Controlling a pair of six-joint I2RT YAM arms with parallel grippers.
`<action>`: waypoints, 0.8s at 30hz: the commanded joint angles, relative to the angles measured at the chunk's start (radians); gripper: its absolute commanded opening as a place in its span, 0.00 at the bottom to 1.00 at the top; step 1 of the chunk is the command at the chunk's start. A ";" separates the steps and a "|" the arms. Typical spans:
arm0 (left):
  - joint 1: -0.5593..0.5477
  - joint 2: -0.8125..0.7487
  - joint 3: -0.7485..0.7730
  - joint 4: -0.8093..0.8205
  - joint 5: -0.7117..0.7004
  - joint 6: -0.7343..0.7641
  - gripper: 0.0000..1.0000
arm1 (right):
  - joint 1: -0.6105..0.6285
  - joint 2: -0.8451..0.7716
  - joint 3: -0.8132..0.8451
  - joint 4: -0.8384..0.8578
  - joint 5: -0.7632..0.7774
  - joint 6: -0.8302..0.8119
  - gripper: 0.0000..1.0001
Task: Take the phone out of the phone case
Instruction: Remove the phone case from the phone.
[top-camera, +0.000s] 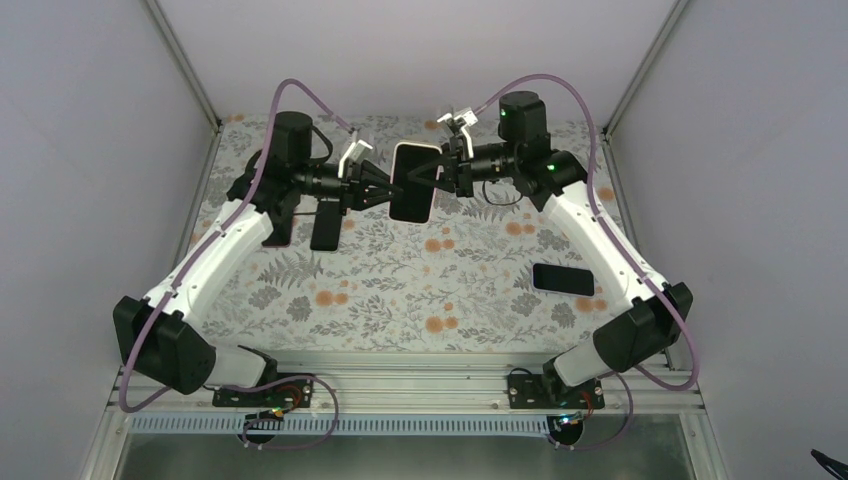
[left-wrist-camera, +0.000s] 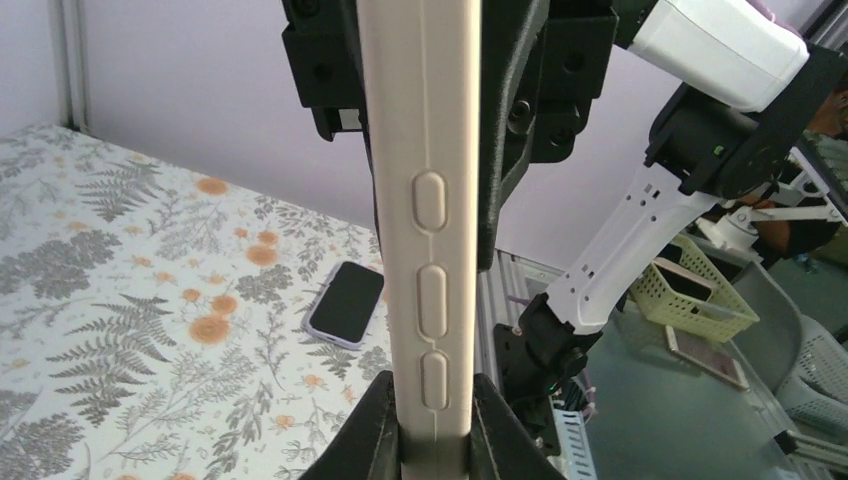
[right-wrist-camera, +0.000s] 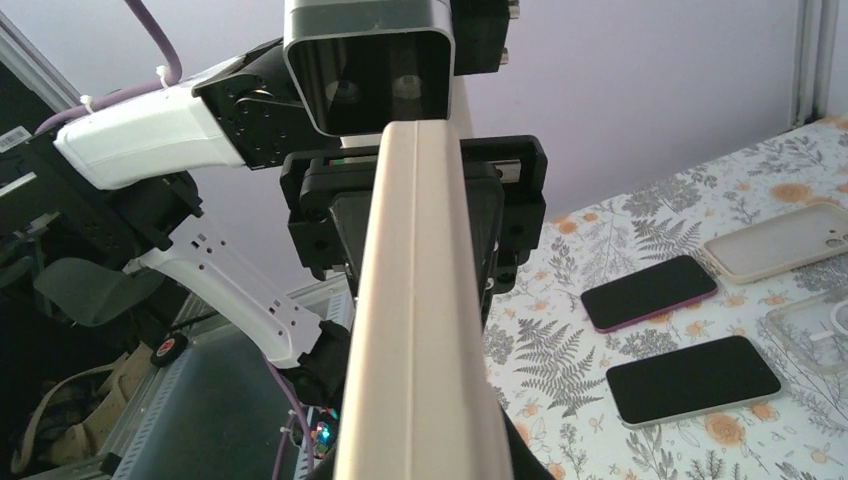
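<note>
Both tools: my left gripper (top-camera: 393, 190) and right gripper (top-camera: 433, 175) pinch the phone case (top-camera: 412, 206), one each side.
Long side: crosswise to both tools.

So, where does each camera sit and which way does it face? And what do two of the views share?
Top external: above and behind the bases, looking down on the floral table; both arms, left claw and right claw gripping the cased phone.
Left wrist: on the left arm, facing the right arm; own fingers at the bottom.
Right wrist: on the right arm, facing the left arm; own fingers hardly visible.
Shared: both wrist views see the cased phone edge-on.
</note>
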 joint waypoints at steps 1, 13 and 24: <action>-0.006 0.003 -0.045 0.137 0.060 -0.078 0.04 | 0.014 0.009 0.040 0.027 0.012 -0.014 0.04; 0.069 -0.031 -0.077 0.234 0.069 -0.176 0.02 | 0.015 0.011 0.000 0.021 0.036 -0.020 0.45; 0.091 -0.044 -0.081 0.301 0.066 -0.244 0.02 | 0.026 0.048 -0.017 0.079 0.007 0.037 0.31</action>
